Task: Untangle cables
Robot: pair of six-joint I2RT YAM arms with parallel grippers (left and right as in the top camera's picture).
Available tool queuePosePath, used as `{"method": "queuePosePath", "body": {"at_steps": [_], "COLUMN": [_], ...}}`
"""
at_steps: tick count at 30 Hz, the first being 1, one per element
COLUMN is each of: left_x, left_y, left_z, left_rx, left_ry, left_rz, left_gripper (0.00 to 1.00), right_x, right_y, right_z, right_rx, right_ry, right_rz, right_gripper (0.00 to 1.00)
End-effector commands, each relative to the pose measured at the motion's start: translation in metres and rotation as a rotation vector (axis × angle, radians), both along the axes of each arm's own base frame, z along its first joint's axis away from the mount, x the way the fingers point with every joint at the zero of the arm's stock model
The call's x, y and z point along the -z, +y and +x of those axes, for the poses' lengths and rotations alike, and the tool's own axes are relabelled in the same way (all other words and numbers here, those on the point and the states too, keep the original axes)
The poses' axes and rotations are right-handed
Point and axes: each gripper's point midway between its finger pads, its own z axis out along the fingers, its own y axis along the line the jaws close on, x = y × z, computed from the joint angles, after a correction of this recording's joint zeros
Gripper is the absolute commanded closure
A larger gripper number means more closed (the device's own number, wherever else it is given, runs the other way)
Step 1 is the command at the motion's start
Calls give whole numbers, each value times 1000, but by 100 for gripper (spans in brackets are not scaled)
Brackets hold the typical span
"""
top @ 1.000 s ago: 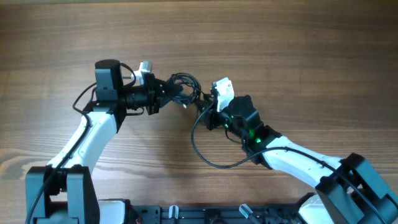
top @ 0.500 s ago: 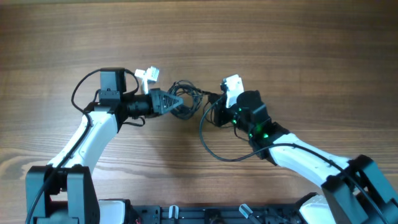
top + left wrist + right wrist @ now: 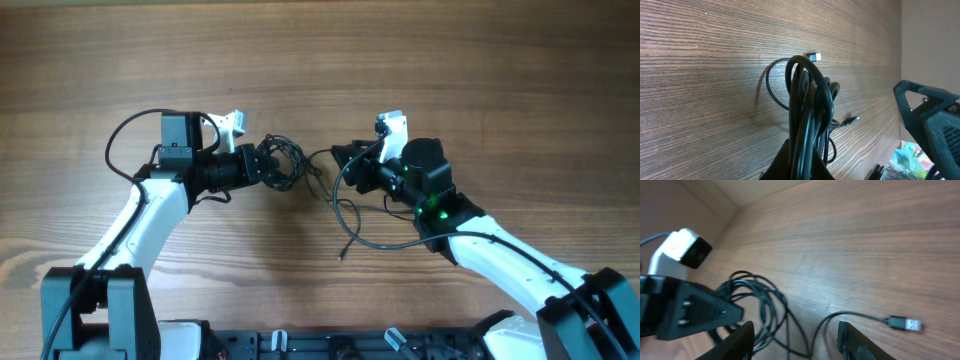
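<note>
The cables are thin black cords. My left gripper is shut on a coiled bundle of them and holds it over the table. In the left wrist view the bundle rises from the jaws, with a small plug at its top. My right gripper is open just right of the bundle. Strands pass beyond its spread fingers. One strand ends in a USB plug. A loose strand curves toward the table front.
The wooden table surrounds both arms. The left arm's white wrist camera and its dark gripper show close to my right fingers. The right gripper's body fills the right of the left wrist view.
My left gripper turned and stayed shut on the bundle. My right gripper moved right and away from it, drawing strands out. A loose strand now trails toward the table front.
</note>
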Motion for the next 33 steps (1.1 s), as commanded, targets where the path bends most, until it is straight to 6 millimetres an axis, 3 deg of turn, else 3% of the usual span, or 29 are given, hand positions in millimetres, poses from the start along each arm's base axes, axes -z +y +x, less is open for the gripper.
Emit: {"method": "queuePosePath", "body": {"at_steps": [1, 4, 9, 17, 23, 25, 26, 30, 33], "left_x": [2, -5, -39, -50, -61, -63, -63, -65, -67], "left_y": [3, -3, -29, -35, -39, -40, -40, -40, -40], "left_z": [2, 1, -13, -20, -26, -28, -28, -26, -23], "left_rx": [5, 40, 246, 286, 322, 329, 332, 334, 337], "left_ry": [-17, -44, -201, -202, -212, -211, -211, -230, -249], "left_rz": [19, -21, -197, -274, -338, -352, -357, -355, -352], "left_gripper": [96, 96, 96, 96, 96, 96, 96, 96, 96], "right_x": [-16, -19, -19, -18, -19, -13, -12, -9, -5], "right_y": [15, 25, 29, 29, 40, 39, 40, 42, 42], "right_z": [-13, -26, -33, -35, -61, -63, -68, -77, -84], "right_rx": [-89, -230, -319, -329, -502, -515, -534, -569, -595], "right_ry": [42, -52, -148, -135, -158, -157, -130, -91, -54], "right_rz": [102, 45, -16, -10, 13, -10, 3, 23, 31], "right_gripper": [42, 43, 45, 52, 53, 57, 66, 81, 85]}}
